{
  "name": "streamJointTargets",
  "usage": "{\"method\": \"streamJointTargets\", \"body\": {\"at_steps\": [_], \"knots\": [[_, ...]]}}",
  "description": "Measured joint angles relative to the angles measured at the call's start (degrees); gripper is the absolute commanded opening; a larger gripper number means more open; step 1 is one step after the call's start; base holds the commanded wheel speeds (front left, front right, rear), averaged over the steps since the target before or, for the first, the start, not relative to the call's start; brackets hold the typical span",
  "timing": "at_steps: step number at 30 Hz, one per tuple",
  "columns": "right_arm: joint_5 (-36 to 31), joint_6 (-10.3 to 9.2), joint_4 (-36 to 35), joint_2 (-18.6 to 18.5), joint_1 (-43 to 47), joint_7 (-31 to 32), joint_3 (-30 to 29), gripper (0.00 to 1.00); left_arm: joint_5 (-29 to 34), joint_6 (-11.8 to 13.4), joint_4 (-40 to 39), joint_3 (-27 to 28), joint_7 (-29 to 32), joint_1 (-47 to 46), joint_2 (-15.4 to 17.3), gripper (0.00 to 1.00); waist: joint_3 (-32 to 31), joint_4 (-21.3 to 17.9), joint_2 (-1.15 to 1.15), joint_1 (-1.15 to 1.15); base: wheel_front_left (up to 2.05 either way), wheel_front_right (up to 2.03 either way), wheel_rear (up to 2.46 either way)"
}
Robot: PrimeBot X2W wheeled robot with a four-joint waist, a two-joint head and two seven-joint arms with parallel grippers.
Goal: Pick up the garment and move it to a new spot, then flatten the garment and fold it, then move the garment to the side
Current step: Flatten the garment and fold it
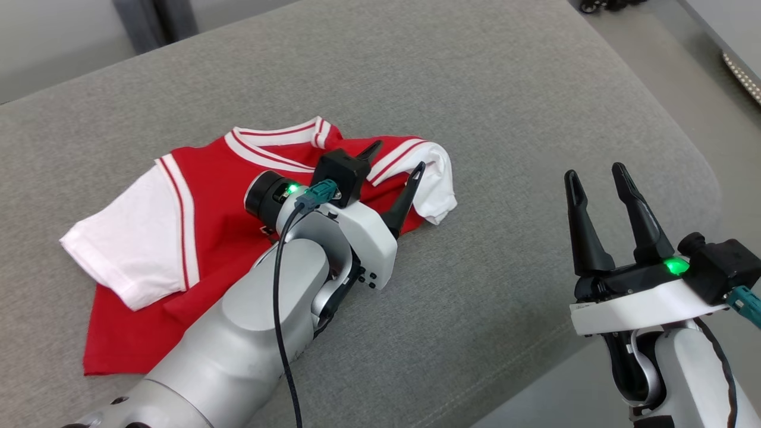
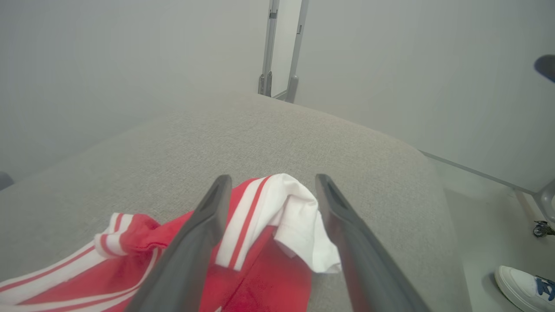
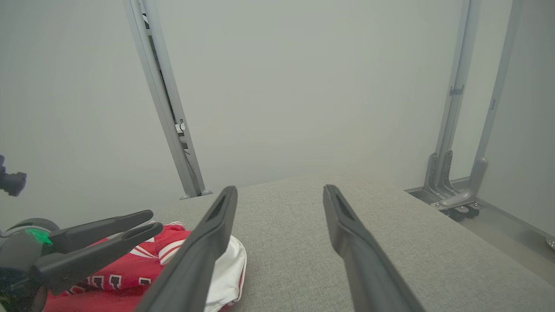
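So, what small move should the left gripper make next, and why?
Probably keep the left gripper open and move it left, away from the white sleeve: that sleeve lies bunched on the table, below and beyond the open jaws, while the red shirt's other sleeve lies flat.

My left arm (image 1: pixel 238 333) reaches forward from the lower left, with the pale forearm stretched out low and angled toward the middle. At its end the left gripper (image 1: pixel 399 156) points away from me, its two dark fingers spread wide. My right gripper (image 1: pixel 596 171) sits at the lower right, well apart from the left one, with its fingers pointing up and forward, also parted wide, above a white wrist (image 1: pixel 642 306).
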Motion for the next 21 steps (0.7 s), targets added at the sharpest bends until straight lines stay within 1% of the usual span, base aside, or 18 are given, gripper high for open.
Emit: {"method": "streamJointTargets", "body": {"at_steps": [2, 4, 6, 9, 12, 16, 19, 21], "knots": [[-0.2, 0.0, -0.2, -0.6, 0.0, 0.0, -0.2, 1.0, -1.1, 0.0, 0.3, 0.1, -1.1, 0.0, 0.0, 1.0, -0.6, 1.6, 0.0, 0.0, 0.0, 0.0, 0.0], [-0.7, 0.0, -0.5, -1.2, 0.0, 0.0, -0.5, 1.0, -1.7, 0.6, 0.2, 0.6, -2.4, -0.2, 0.0, 1.0, -1.2, 3.3, 0.0, 0.0, 0.0, 0.0, 0.0], [-1.1, 0.0, -1.1, -1.8, 0.0, 0.0, -0.5, 1.0, -2.0, 1.4, -0.3, 1.7, -3.4, -0.2, 0.0, 1.0, -1.9, 5.0, 0.0, 0.0, 0.0, 0.0, 0.0], [-1.5, 0.0, -2.1, -2.6, 0.2, 0.0, -0.7, 1.0, -1.4, 3.3, -2.6, 5.2, -4.0, 0.1, 0.3, 1.0, -3.1, 7.6, 0.0, 0.0, 0.0, 0.0, 0.0], [-1.9, 0.0, -3.4, -3.7, 0.5, 0.0, -0.9, 1.0, 1.8, 6.2, -10.4, 12.0, -4.2, 2.8, 2.3, 1.0, -4.2, 10.4, 0.0, 0.0, 0.0, 0.0, 0.0], [-2.1, 0.0, -4.1, -4.5, 1.6, 0.0, -0.8, 1.0, 7.0, 8.7, -20.7, 20.8, -4.2, 12.1, 5.4, 1.0, -5.3, 13.8, 0.0, 0.0, 0.0, 0.0, 0.0], [-2.2, 0.0, -4.6, -5.2, 1.8, 0.0, -0.5, 1.0, 10.7, 10.0, -27.4, 27.0, -4.2, 19.0, 6.2, 1.0, -6.0, 16.0, 0.0, 0.0, 0.0, 0.0, 0.0], [-2.3, 0.0, -4.6, -5.5, 2.3, 0.0, -0.5, 1.0, 12.9, 10.1, -31.2, 30.9, -4.2, 23.8, 6.0, 1.0, -6.4, 17.1, 0.0, 0.0, 0.0, 0.0, 0.0]]}}
